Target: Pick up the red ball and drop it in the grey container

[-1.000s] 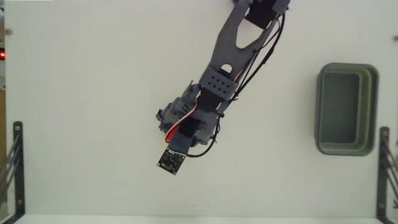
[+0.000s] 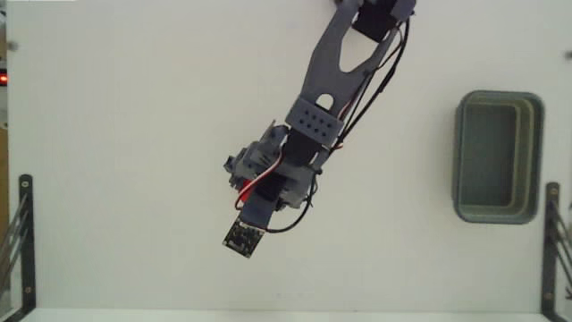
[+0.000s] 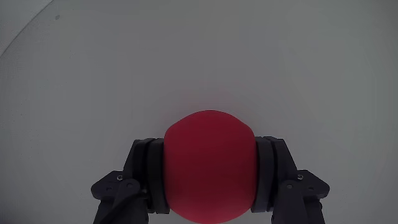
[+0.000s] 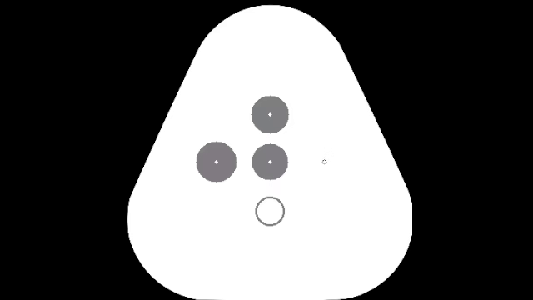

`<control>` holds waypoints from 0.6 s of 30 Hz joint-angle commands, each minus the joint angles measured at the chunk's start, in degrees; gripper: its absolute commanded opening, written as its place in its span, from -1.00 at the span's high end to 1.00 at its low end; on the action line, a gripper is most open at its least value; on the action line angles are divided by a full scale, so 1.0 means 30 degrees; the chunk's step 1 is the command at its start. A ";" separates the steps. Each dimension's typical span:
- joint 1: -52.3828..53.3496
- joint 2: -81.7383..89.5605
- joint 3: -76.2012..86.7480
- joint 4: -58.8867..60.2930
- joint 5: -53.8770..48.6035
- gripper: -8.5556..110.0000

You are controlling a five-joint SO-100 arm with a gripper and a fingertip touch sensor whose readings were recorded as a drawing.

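In the wrist view the red ball (image 3: pixel 209 167) fills the gap between the two dark fingers (image 3: pixel 148 175) of my gripper (image 3: pixel 209 177), which is shut on it. I cannot tell whether the ball rests on the white table or hangs just above it. In the fixed view the gripper (image 2: pixel 257 183) sits near the table's middle, under the arm, and the arm hides most of the ball. The grey container (image 2: pixel 465 156), a grey-green rectangular tub, stands far to the right of the gripper, near the table's right edge, and holds nothing.
The arm (image 2: pixel 335 72) reaches in from the top of the fixed view. Black metal brackets (image 2: pixel 20 241) stand at the lower left and lower right (image 2: pixel 552 241) table edges. White tabletop lies between the gripper and the container.
The wrist end of the arm has shifted slightly down and to the left in the fixed view. The container has not moved.
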State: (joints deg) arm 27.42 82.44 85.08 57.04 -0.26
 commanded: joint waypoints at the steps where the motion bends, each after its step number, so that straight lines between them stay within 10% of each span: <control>1: 0.0128 0.0959 -0.1885 0.1084 0.0088 -0.29; 18: 0.0128 -0.0660 -0.9753 0.7334 0.0088 -0.29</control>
State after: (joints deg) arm 27.42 79.54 62.14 76.11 -0.26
